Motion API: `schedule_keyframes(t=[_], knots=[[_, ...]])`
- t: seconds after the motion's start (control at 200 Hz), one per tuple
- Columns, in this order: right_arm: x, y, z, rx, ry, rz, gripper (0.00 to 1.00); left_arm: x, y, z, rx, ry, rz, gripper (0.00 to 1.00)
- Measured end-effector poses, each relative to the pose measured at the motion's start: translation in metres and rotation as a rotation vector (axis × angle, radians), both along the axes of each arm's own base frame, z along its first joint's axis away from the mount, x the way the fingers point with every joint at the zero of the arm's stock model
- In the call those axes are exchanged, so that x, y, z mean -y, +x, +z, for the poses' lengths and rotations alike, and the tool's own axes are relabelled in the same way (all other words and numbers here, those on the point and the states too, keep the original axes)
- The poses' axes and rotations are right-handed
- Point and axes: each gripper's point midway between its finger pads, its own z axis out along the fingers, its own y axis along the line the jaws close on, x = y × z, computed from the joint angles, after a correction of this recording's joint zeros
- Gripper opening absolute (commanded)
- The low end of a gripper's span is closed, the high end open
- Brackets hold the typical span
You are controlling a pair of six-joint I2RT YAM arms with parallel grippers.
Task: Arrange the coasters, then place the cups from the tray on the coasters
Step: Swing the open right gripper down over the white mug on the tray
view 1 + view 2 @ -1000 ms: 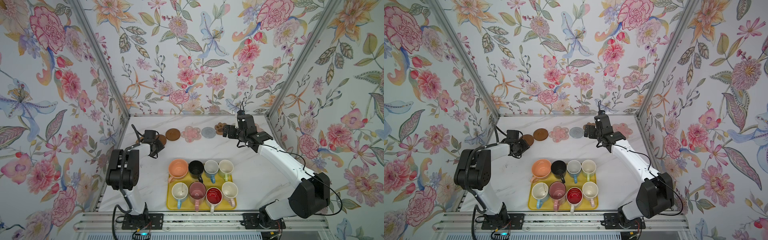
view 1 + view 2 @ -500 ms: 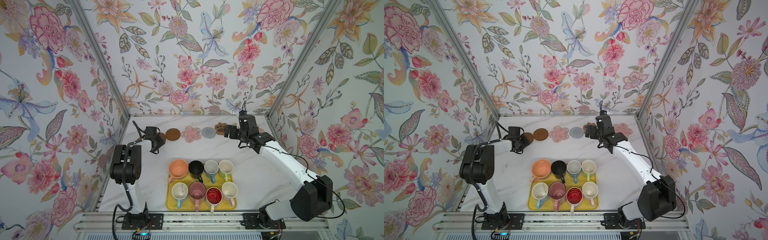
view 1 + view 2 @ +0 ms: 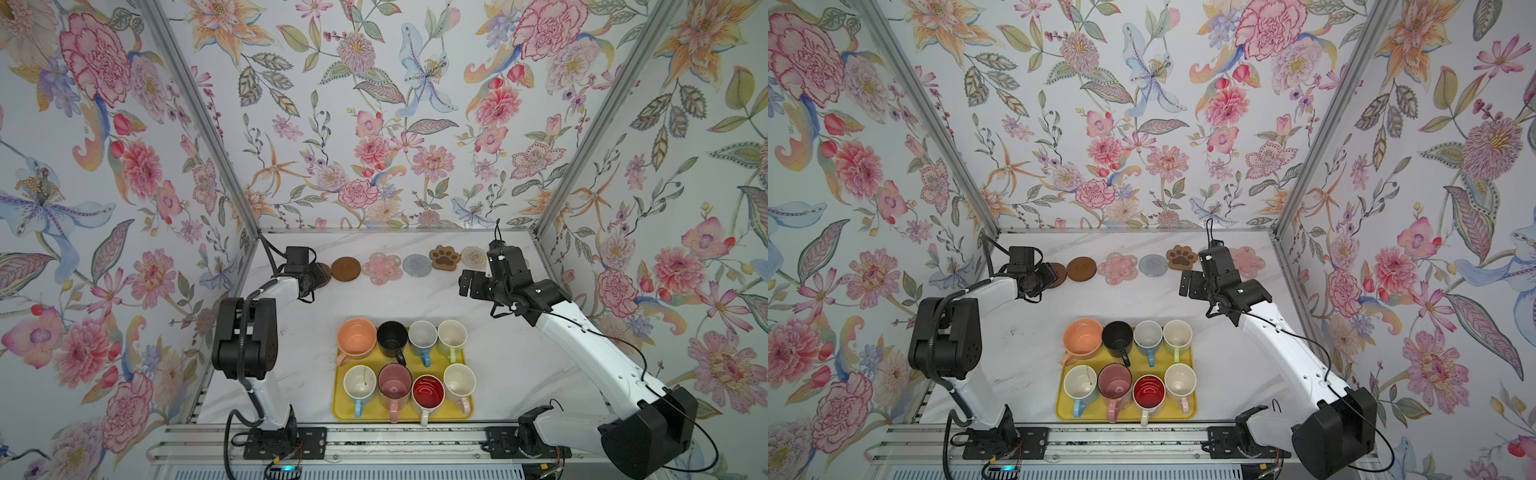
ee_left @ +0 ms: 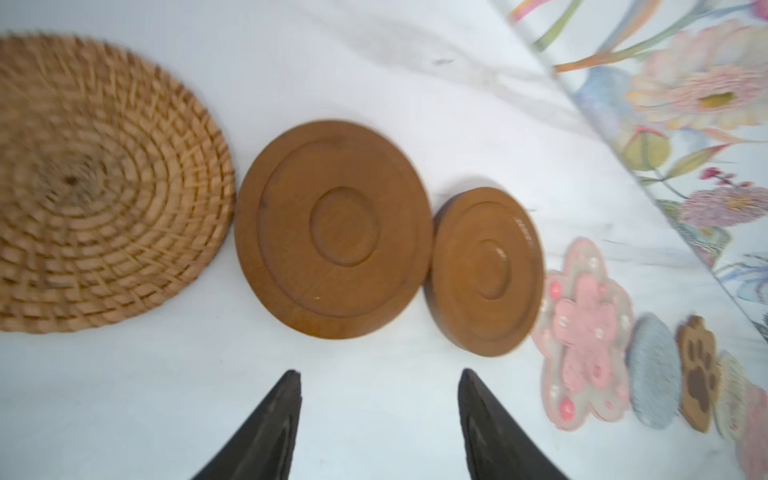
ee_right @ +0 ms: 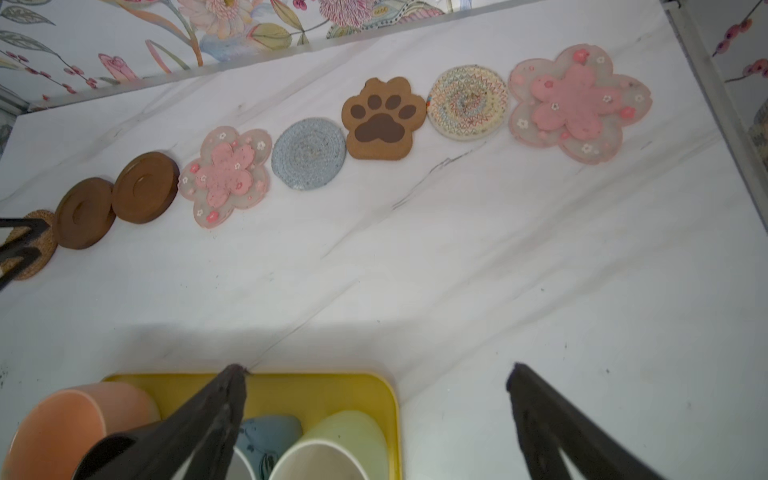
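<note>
Noted left fingers (image 4: 270, 428) parted, gripping nothing; two dark brown discs (image 4: 332, 228) just beyond tips, on surface (image 4: 124, 395). Noted right fingers (image 5: 208, 424) spread wide, empty; one tip over rim of tray (image 5: 291, 380) and cups (image 5: 70, 419), other over bare surface.

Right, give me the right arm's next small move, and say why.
Probably lower the open, empty right end effector toward the green-handled white ceramic mug, nearest it on the flat yellow rectangular tray. The eight flat coasters already lie in a row along the back, while all eight mugs sit on the tray.
</note>
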Motion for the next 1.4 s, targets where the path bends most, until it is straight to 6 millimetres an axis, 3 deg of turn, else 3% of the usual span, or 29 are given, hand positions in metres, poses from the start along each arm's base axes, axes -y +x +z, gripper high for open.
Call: schedule_keyframes(t=[0.19, 0.285, 0.365, 0.53, 0.666, 0.801, 1.126, 1.401], knots=[[-0.019, -0.07, 0.005, -0.088, 0.047, 0.074, 0.98, -0.007, -0.021, 0.117, 0.243, 0.116, -0.057, 0.97], [-0.029, -0.102, 0.002, -0.132, 0.065, 0.114, 0.97, -0.014, -0.04, 0.167, 0.364, 0.18, -0.047, 0.99], [-0.036, -0.13, -0.008, -0.183, 0.061, 0.151, 0.97, -0.021, -0.059, 0.189, 0.435, 0.221, -0.029, 0.99], [-0.038, -0.179, -0.031, -0.272, 0.031, 0.207, 0.94, -0.029, -0.084, 0.182, 0.443, 0.257, -0.006, 0.99], [-0.035, -0.206, -0.037, -0.303, 0.021, 0.242, 0.92, -0.033, -0.092, 0.166, 0.41, 0.273, 0.007, 0.99], [-0.033, -0.228, -0.05, -0.336, -0.005, 0.279, 0.88, -0.038, -0.098, 0.169, 0.42, 0.283, 0.028, 0.99], [-0.034, -0.262, -0.091, -0.401, -0.106, 0.321, 0.73, -0.039, -0.109, 0.177, 0.452, 0.285, 0.038, 0.99], [-0.033, -0.264, -0.113, -0.427, -0.145, 0.259, 0.59, -0.041, -0.113, 0.174, 0.45, 0.285, 0.042, 0.99]])
